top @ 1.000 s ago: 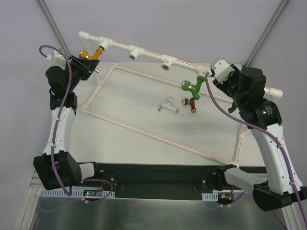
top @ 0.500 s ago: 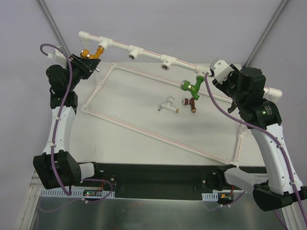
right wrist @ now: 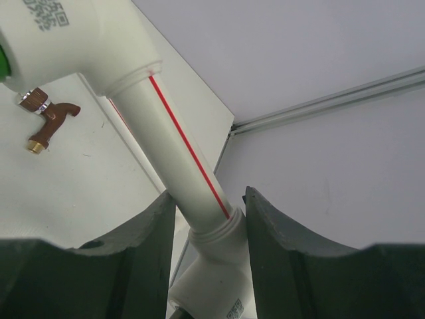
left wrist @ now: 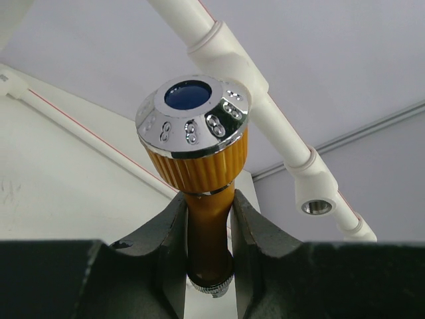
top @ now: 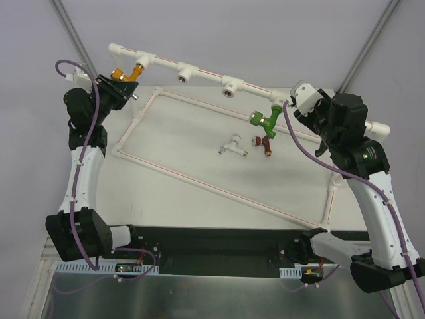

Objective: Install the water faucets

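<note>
QR-code marks on white pipe fitting

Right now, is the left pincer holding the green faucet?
No, the left pincer clamps the orange-gold faucet; the green faucet is farther along the pipe.

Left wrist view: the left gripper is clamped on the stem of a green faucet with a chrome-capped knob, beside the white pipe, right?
No. The left wrist view shows the left gripper clamped on an orange-gold faucet, not a green one; stem grip, chrome-capped knob and white pipe are right.
</note>
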Robot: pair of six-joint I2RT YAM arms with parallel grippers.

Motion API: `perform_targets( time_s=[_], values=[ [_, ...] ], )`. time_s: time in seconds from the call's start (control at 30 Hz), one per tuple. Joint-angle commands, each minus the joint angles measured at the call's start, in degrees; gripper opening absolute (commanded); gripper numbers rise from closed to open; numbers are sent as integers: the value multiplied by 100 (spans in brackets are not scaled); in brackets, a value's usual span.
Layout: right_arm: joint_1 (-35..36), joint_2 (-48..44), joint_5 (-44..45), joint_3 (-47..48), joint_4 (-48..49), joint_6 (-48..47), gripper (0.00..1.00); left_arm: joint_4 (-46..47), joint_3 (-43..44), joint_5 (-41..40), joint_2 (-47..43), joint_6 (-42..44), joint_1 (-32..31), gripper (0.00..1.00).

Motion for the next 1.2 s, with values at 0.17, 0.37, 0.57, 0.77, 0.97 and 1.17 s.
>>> perform_targets(
  time_s=[0.17,0.37,0.57,0.77,0.97,1.17],
  values=[
    [117,-105,-289,44,560,599,2,113,106,-289,8,123,-50,0],
    [134,-105,-289,35,551,591,2,113,246,-227,8,97,-50,0],
    [143,-113,-316,35,542,573,2,105,413,-175,26,53,-59,0],
    [161,-114,-360,44,542,582,2,61,528,-104,87,44,-59,0],
    [178,-105,-377,53,525,582,2,61,405,-96,166,35,-112,0],
    [196,-122,-386,35,525,573,2,8,422,-130,201,105,-130,0]
  ],
)
